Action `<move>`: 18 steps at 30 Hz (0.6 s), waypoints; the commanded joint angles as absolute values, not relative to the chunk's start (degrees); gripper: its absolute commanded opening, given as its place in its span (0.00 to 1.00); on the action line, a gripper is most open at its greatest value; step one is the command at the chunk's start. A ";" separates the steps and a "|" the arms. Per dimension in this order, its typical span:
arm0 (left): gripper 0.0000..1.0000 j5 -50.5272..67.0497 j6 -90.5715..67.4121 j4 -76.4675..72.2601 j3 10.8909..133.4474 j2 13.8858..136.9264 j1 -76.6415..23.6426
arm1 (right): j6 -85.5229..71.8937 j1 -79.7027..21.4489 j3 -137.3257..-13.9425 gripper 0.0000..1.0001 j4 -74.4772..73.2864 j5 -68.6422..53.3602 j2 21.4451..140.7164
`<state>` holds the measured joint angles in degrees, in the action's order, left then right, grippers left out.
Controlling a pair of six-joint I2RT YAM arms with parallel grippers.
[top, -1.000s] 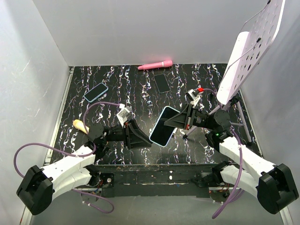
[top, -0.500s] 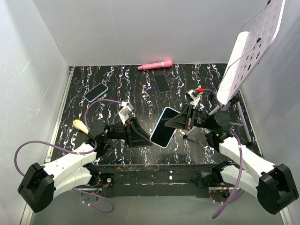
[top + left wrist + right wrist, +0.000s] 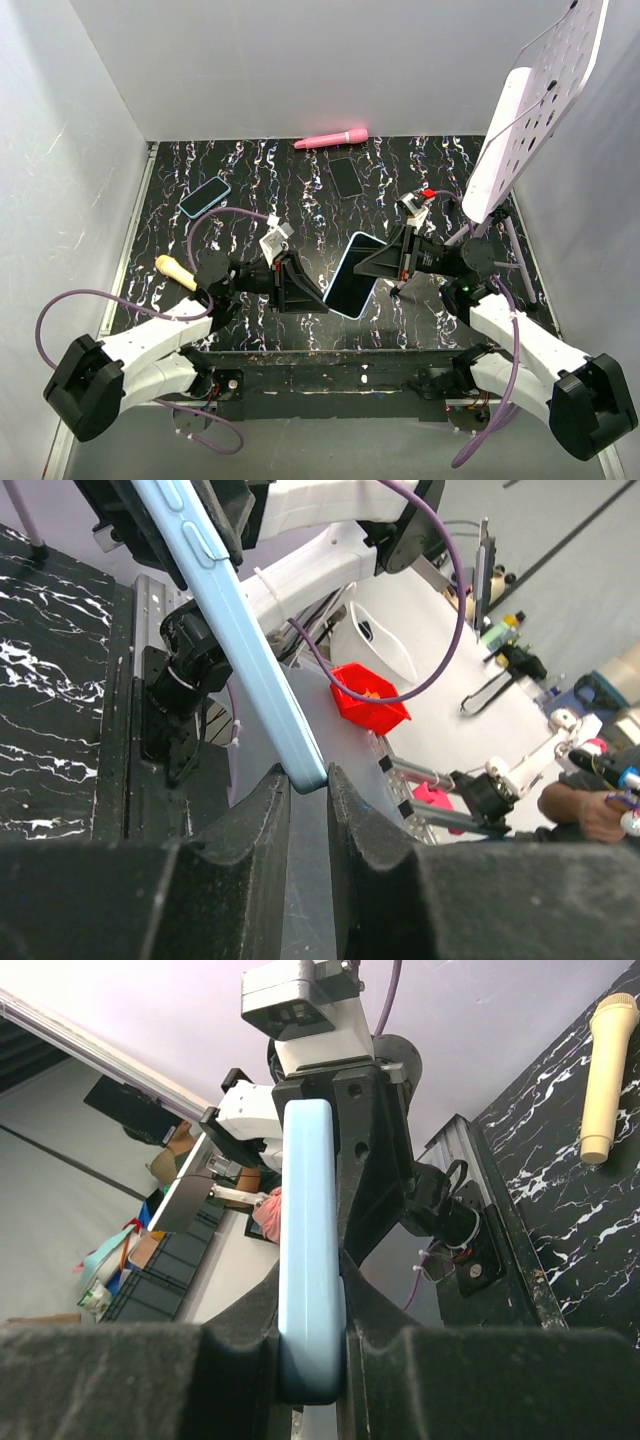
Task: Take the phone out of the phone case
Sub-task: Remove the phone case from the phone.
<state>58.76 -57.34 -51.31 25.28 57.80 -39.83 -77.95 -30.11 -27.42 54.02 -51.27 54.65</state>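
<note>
The phone (image 3: 350, 278) is pinched aloft by right fingers (image 3: 400, 1360) and left fingers (image 3: 220, 870), so its case (image 3: 312, 1260) can be peeled.

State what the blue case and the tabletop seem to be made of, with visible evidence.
Case: probably matte silicone or soft plastic; smooth rounded pale-blue edge, no glare. Tabletop: apparently black marble-print laminate or sheet; white veins, faint sheen.
</note>
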 commanded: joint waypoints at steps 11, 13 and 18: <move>0.00 63.28 -59.59 -74.53 30.40 78.65 -39.64 | -104.92 -30.85 -26.63 0.01 87.08 -47.29 58.09; 0.00 62.67 -60.29 -75.06 31.55 81.37 -39.64 | -106.52 -30.94 -26.37 0.01 89.20 -46.67 58.62; 0.00 61.53 -62.58 -75.07 33.66 86.74 -39.29 | -106.88 -30.94 -26.10 0.01 89.83 -46.14 57.66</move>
